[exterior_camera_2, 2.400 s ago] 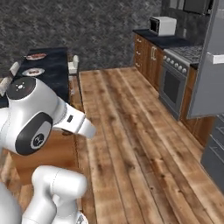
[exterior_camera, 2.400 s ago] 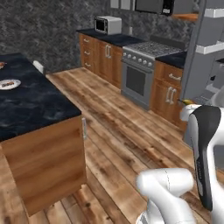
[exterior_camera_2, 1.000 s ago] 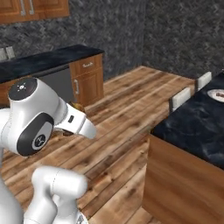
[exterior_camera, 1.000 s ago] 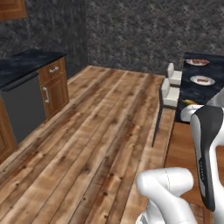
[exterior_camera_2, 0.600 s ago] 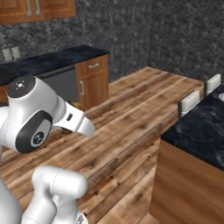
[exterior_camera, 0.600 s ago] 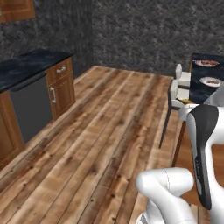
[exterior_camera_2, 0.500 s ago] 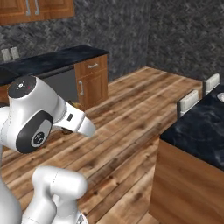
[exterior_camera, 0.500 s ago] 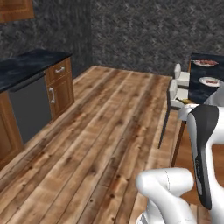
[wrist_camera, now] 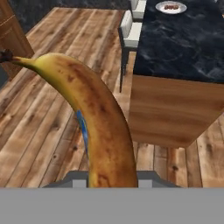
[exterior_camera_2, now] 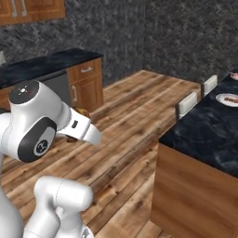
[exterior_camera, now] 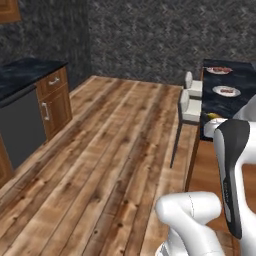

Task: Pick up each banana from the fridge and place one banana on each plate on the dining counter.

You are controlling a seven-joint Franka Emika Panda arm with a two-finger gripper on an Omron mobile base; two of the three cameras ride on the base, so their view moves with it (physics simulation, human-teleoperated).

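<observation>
In the hand view a yellow banana (wrist_camera: 98, 118) with brown speckles and a dark stem tip rises from between my gripper (wrist_camera: 109, 183), which is shut on its lower end. Its fingers show on either side of the fruit. The dining counter (wrist_camera: 183, 41) of black marble-look stone lies ahead to the right. A white plate (wrist_camera: 171, 7) with brown food sits at its far end. From the left base view the counter (exterior_camera: 220, 102) carries two plates (exterior_camera: 219, 70), (exterior_camera: 226, 91). The right base view has the counter (exterior_camera_2: 204, 130) and two plates (exterior_camera_2: 228, 98). The fridge is out of view.
Two white stools (exterior_camera: 191, 100) stand along the counter's left side, also visible as stools (wrist_camera: 131, 30) from the hand. Black-topped wooden cabinets (exterior_camera: 42, 90) line the left wall. Open wooden floor (exterior_camera: 115, 150) lies between cabinets and counter.
The whole picture has shifted, so the base has moved. The oven range side is gone from view, and the dining counter with its plates now sits to the right.
</observation>
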